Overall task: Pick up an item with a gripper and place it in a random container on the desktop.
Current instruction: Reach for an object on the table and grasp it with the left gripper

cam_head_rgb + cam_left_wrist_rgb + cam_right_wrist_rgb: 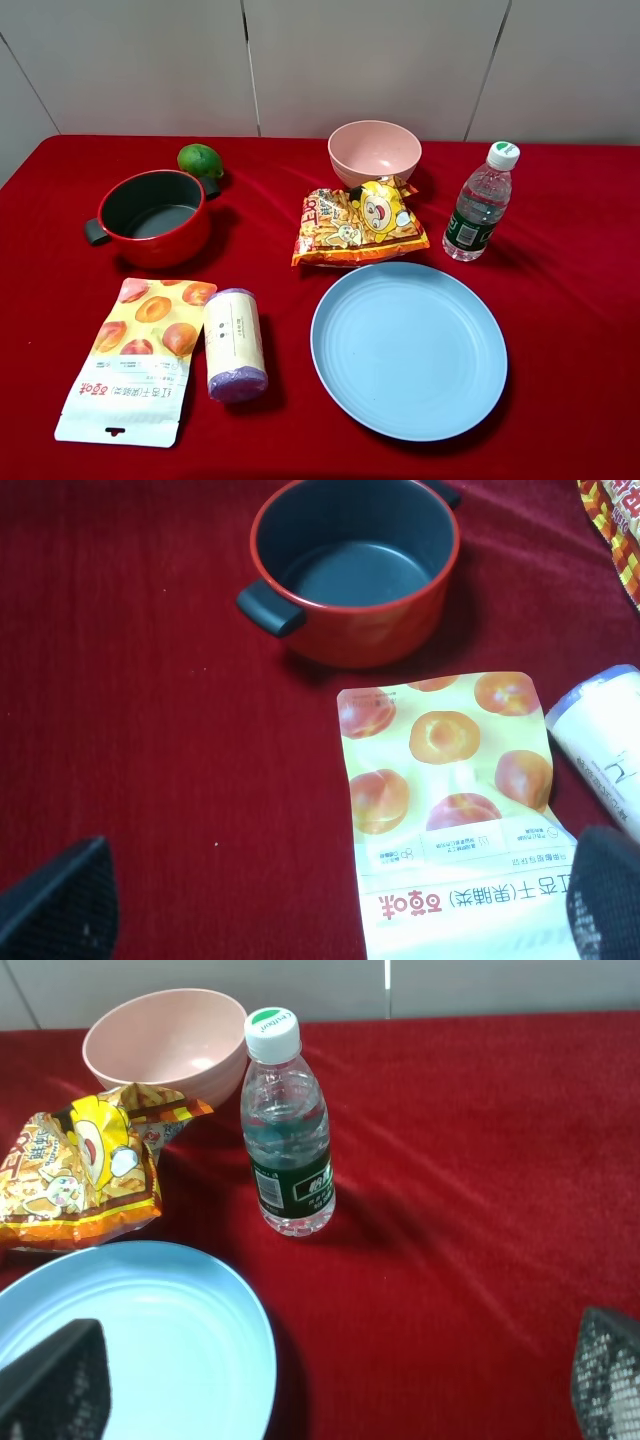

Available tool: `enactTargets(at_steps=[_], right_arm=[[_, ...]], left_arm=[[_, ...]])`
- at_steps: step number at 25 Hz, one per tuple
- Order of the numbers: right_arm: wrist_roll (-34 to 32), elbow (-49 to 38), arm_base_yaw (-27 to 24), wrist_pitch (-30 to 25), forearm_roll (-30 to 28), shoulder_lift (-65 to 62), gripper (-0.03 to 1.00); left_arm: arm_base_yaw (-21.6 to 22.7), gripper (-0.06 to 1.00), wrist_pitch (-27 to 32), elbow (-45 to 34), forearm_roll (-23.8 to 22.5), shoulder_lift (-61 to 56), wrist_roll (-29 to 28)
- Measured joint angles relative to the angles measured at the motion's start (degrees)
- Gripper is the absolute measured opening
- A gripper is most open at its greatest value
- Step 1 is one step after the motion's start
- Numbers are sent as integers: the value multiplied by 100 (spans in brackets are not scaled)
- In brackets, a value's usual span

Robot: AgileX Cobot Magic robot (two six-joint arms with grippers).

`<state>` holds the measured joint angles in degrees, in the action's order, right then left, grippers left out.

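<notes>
The roll of pale purple bags with a cream label (236, 345) lies on the red cloth, left of the light blue plate (408, 350) and right of the peach pouch. Its end shows in the left wrist view (605, 745). No arm shows in the exterior high view. My left gripper (330, 910) is open and empty above the peach pouch, with the roll close to one fingertip. My right gripper (330, 1385) is open and empty over the plate's edge (140, 1340) and the cloth beside it.
A red pot (155, 215) and a green fruit (200, 160) stand at the back left. A pink bowl (374, 152), an orange-yellow chip bag (358, 222) and a water bottle (482, 202) stand behind the plate. The peach pouch (140, 355) lies front left.
</notes>
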<state>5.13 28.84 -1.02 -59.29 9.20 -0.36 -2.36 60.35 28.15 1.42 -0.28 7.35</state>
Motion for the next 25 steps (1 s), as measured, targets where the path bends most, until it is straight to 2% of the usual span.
enactTargets(at_steps=[8,16,25], right_arm=[[0,0,0,0,0,0,69],[0,0,0,0,0,0,69],[0,0,0,0,0,0,69]], left_arm=[[0,88,0,0,-31,0,-8],[0,88,184,179,-142,73,-318],[0,88,262,675,-86,1737,-317]])
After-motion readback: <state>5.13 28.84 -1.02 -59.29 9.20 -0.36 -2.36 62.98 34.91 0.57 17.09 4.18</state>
